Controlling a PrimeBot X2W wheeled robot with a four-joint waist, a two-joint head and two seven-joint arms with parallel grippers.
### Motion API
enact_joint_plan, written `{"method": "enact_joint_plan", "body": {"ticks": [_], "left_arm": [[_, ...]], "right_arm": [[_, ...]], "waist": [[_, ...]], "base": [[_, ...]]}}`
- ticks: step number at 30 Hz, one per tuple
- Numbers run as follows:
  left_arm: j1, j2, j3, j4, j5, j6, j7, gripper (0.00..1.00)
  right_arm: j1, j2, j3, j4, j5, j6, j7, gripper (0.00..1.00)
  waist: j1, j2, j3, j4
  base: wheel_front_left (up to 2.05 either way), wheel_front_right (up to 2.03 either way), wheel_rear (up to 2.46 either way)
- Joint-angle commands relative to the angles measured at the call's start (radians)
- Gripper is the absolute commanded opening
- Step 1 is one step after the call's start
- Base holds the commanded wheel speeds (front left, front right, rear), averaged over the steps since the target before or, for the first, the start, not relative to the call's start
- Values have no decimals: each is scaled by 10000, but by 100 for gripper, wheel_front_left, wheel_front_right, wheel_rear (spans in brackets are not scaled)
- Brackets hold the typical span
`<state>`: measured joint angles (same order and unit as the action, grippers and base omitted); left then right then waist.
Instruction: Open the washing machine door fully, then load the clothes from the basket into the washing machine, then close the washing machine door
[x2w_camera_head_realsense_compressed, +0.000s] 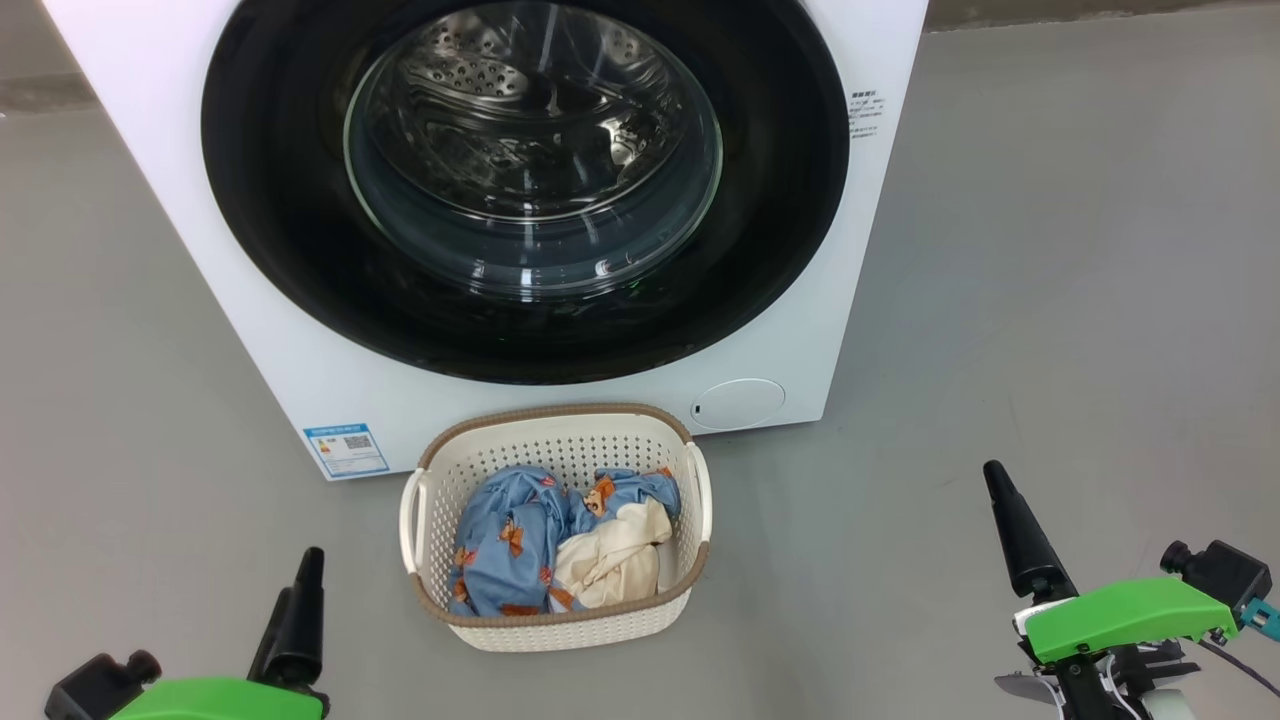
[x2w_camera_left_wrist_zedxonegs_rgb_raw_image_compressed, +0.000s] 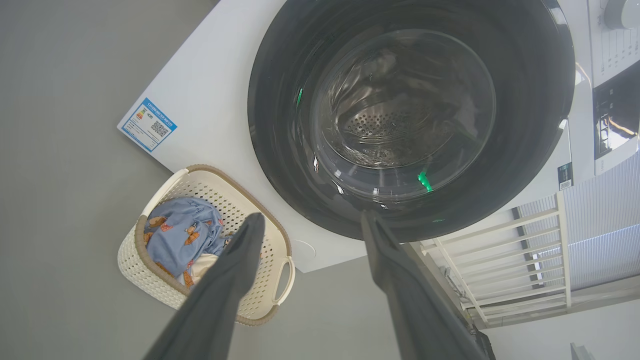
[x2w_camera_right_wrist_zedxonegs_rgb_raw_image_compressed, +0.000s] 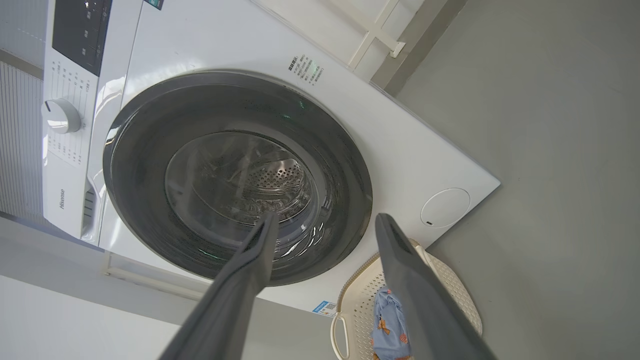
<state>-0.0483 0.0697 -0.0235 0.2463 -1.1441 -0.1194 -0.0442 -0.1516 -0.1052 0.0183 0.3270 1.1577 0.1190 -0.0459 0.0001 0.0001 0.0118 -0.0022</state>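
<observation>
Laundry corner, the plain utility sort found in a home. 1 white front-loading washing machine (x2w_camera_head_realsense_compressed: 160, 250) stands on a bare, smooth grey floor (x2w_camera_head_realsense_compressed: 1050, 300). Its round door (x2w_camera_head_realsense_compressed: 270, 200) has a wide black ring and a glass bowl, through which a perforated steel drum shows. The right wrist view shows the machine's control panel, with 1 rotary dial (x2w_camera_right_wrist_zedxonegs_rgb_raw_image_compressed: 60, 116) and printed markings around it. A blue label (x2w_camera_head_realsense_compressed: 345, 450) with a QR code sits at a lower front corner. Just in front stands 1 cream perforated laundry basket (x2w_camera_head_realsense_compressed: 560, 412) holding clothes (x2w_camera_head_realsense_compressed: 505, 540): blue printed fabric and a cream garment. Beside the machine are a white slatted frame (x2w_camera_left_wrist_zedxonegs_rgb_raw_image_compressed: 562, 250) and a ribbed white panel (x2w_camera_left_wrist_zedxonegs_rgb_raw_image_compressed: 605, 210).
</observation>
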Motion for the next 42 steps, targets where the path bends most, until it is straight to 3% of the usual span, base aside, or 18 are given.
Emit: {"method": "enact_joint_plan", "body": {"ticks": [1, 31, 42], "left_arm": [[-522, 247, 107, -347, 338, -63, -125, 100], [-690, 592, -280, -601, 3850, -84, -975, 100], [-785, 736, -382, -582, 5223, -92, -1298, 100]], "right_arm": [[-504, -179, 164, -213, -381, 58, -115, 100], [-1054, -527, 958, 258, -3355, 83, -962, 100], [-1213, -636, 1031, 361, -4978, 92, -1284, 100]], "waist": [[-1, -1, -3, 3], [-1, -1, -12, -4], [-1, -1, -1, -4]], "base": [[0, 0, 0], [0, 0, 0], [0, 0, 0]]}}
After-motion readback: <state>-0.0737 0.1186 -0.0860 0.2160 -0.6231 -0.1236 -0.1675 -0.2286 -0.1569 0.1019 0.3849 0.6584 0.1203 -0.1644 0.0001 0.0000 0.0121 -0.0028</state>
